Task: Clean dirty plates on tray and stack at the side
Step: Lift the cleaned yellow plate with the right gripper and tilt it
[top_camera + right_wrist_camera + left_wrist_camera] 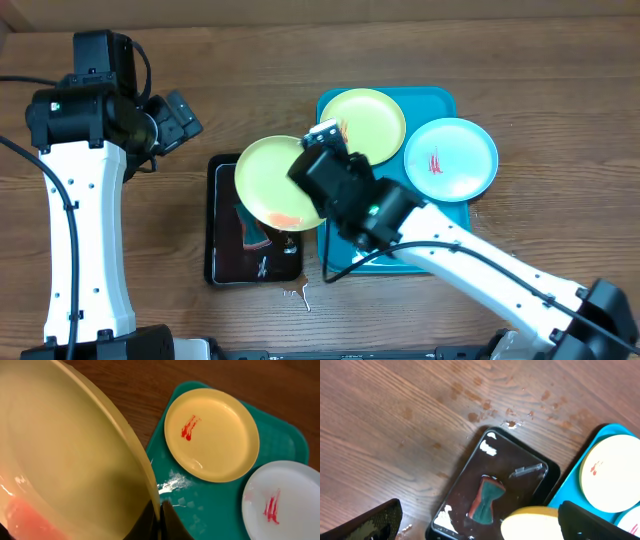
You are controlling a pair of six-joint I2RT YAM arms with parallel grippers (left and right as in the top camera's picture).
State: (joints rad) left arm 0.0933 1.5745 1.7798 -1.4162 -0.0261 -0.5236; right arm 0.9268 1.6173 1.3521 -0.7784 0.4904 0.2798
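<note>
The right hand (159, 520) is clenched on the rim of one yellow-green plate (270, 185) and holds it above the black tray (222, 250). A red smear sits near the plate's edge. The other yellow-green plate (362, 120) and the light blue plate (450, 158) lie smeared on the turquoise tray (440, 100). The left hand (172, 122) hangs wide open and empty over the counter (250, 80).

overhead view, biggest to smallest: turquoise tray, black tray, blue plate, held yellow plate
1. turquoise tray
2. black tray
3. blue plate and held yellow plate: alike; the held one sits nearer the camera, so unranked
</note>
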